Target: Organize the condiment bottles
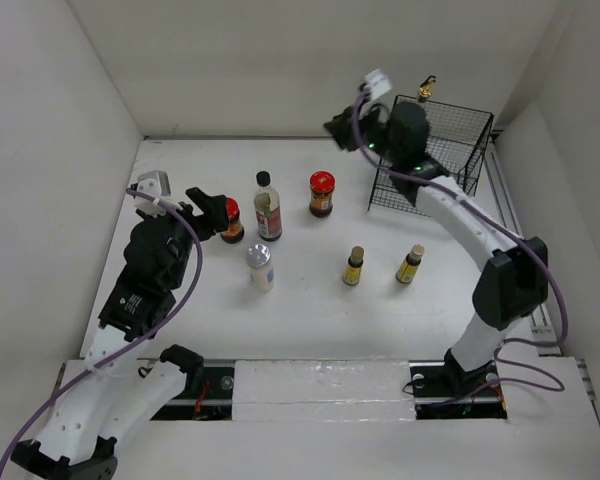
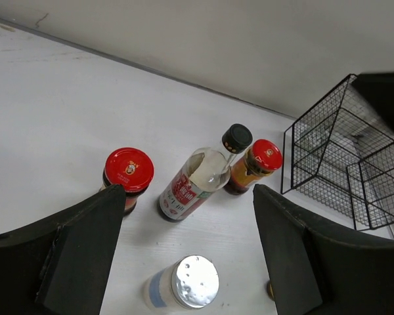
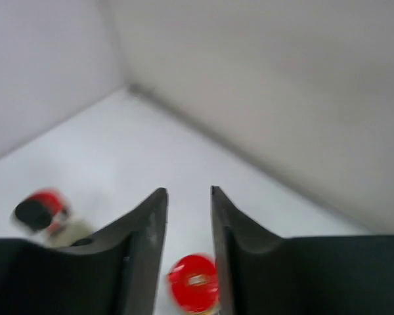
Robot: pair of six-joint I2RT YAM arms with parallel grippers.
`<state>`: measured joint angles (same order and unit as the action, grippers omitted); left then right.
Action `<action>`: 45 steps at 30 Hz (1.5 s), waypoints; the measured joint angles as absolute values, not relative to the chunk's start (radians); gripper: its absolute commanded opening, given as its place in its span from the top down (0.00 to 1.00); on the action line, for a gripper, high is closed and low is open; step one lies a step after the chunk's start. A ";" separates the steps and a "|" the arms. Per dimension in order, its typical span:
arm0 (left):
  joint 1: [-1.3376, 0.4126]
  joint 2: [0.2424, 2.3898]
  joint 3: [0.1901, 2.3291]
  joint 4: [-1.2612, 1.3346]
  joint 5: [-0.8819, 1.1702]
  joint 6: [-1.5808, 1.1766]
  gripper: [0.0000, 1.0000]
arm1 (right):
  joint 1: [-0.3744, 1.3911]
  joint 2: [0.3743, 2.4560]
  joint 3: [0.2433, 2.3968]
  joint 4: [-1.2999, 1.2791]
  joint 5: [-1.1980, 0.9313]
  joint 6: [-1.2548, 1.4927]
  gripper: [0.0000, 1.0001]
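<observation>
On the white table stand a red-capped dark jar (image 1: 232, 221), a clear bottle with a black cap (image 1: 267, 206), a second red-capped jar (image 1: 322, 193), a white shaker (image 1: 260, 267) and two small yellow bottles (image 1: 353, 266) (image 1: 410, 265). A gold-spouted bottle (image 1: 426, 89) shows at the far rim of the black wire basket (image 1: 450, 150). My left gripper (image 2: 189, 197) is open and empty above the shaker (image 2: 184, 283), its left finger beside the red-capped jar (image 2: 128, 170). My right gripper (image 3: 187, 197) hangs high, jaws narrowly apart and empty, over a red cap (image 3: 194, 283).
White walls enclose the table at the back and on both sides. The wire basket (image 2: 345, 161) stands at the back right, close to the wall. The right arm (image 1: 460, 215) reaches along the basket's front. The right wrist view is blurred.
</observation>
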<state>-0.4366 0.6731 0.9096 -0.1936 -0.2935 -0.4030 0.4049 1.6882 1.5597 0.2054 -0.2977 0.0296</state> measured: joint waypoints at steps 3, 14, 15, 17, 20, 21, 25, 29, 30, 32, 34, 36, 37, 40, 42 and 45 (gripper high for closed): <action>-0.437 0.669 0.910 -0.196 -0.309 -0.408 0.26 | 0.517 1.757 1.506 0.168 -0.382 -0.036 0.33; -0.437 0.664 0.910 -0.200 -0.313 -0.410 0.26 | 0.626 1.785 1.397 0.158 -0.503 -0.128 0.18; -0.437 0.665 0.910 -0.200 -0.313 -0.410 0.26 | 0.627 1.789 1.401 0.162 -0.506 -0.131 0.18; -0.437 0.665 0.910 -0.200 -0.310 -0.410 0.26 | 0.634 1.809 1.423 0.166 -0.510 -0.135 0.18; -0.437 0.665 0.910 -0.200 -0.306 -0.410 0.26 | 0.650 1.852 1.472 0.170 -0.514 -0.137 0.18; -0.437 0.665 0.910 -0.200 -0.304 -0.410 0.26 | 0.656 1.866 1.488 0.172 -0.514 -0.138 0.18; -0.437 0.665 0.910 -0.200 -0.296 -0.410 0.27 | 0.669 1.925 1.557 0.173 -0.519 -0.139 0.20; -0.437 0.665 0.910 -0.200 -0.294 -0.409 0.27 | 0.676 1.972 1.602 0.192 -0.520 -0.135 0.23; -0.437 0.665 0.910 -0.200 -0.291 -0.409 0.27 | 0.676 1.979 1.608 0.196 -0.519 -0.131 0.24; -0.437 0.665 0.910 -0.200 -0.288 -0.409 0.27 | 0.676 1.995 1.616 0.215 -0.513 -0.124 0.28; -0.437 0.665 0.910 -0.200 -0.287 -0.409 0.27 | 0.676 2.008 1.616 0.244 -0.501 -0.108 0.34; -0.437 0.665 0.910 -0.200 -0.283 -0.409 0.27 | 0.676 2.019 1.617 0.271 -0.489 -0.092 0.40; -0.437 0.665 0.910 -0.200 -0.281 -0.409 0.27 | 0.676 2.022 1.617 0.282 -0.486 -0.081 0.42; -0.437 0.665 0.910 -0.200 -0.277 -0.409 0.27 | 0.676 2.024 1.617 0.327 -0.474 -0.043 0.71; -0.437 0.665 0.910 -0.200 -0.274 -0.409 0.27 | 0.676 2.026 1.617 0.342 -0.467 -0.019 0.80; -0.437 0.665 0.910 -0.200 -0.273 -0.409 0.27 | 0.676 2.028 1.613 0.356 -0.458 0.015 0.88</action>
